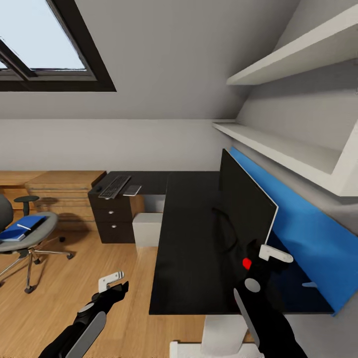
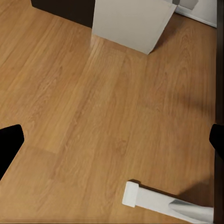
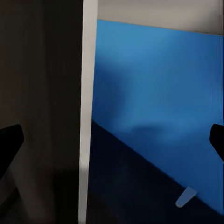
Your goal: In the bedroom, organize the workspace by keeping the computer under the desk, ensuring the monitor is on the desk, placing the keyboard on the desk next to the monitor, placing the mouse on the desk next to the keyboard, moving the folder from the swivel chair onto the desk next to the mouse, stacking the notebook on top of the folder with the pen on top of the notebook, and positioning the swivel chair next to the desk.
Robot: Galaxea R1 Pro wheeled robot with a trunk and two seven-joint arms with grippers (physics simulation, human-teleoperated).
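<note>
Both grippers look wide open: right gripper [image 1: 266, 254] straddles the monitor [image 1: 246, 206] edge on the desk [image 1: 186, 238]; a careless squeeze or push could topple it. Left gripper [image 1: 113, 282] hangs over floor.

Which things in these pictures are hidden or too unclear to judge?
- Mouse: head view, a dark speck beside the keyboard; too small to confirm.
- Pen: on the blue folder on the swivel chair; too small.
- Right gripper: grip on the monitor unclear, edge hides contact.
</note>
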